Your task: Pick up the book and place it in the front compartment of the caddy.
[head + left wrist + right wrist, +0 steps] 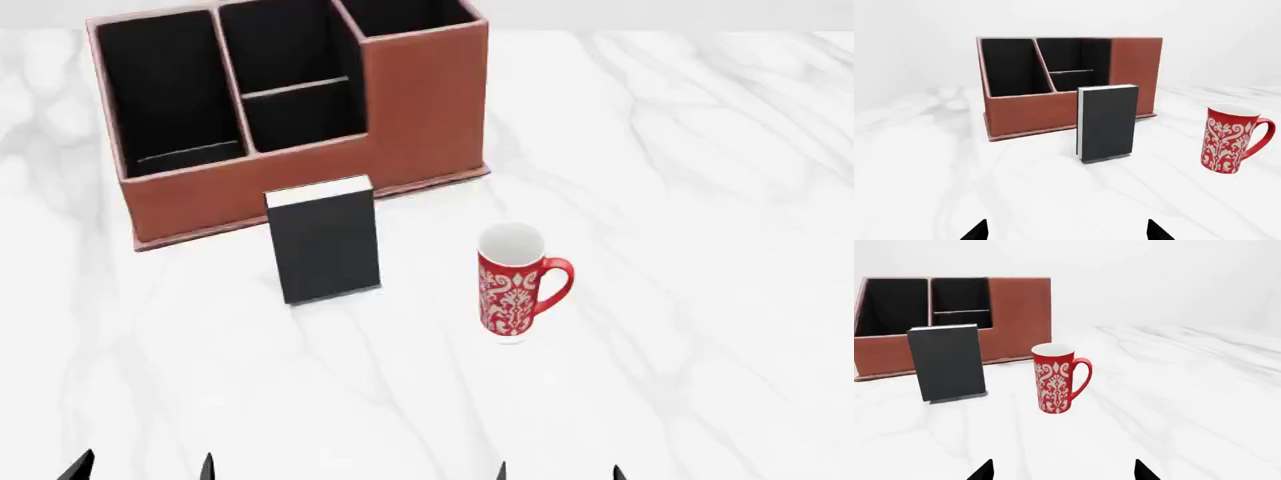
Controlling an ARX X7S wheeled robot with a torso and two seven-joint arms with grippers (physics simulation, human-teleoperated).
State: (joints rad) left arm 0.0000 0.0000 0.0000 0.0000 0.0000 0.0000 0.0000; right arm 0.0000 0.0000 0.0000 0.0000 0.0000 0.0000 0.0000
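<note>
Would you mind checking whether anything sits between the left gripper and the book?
Nothing visible does. The book stands upright on bare marble straight ahead of the open left gripper. The red mug stands off to one side, clear of that path; the caddy is behind the book.

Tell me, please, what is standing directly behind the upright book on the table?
Behind the book stands the caddy, its low front wall facing the book. The sections that show are black-lined and empty. The book hides part of that wall.

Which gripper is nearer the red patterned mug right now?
Right. The right gripper sits just short of the red patterned ceramic mug, nearly in line with it; the left gripper is farther off to its left, beyond the black hardback book.
</note>
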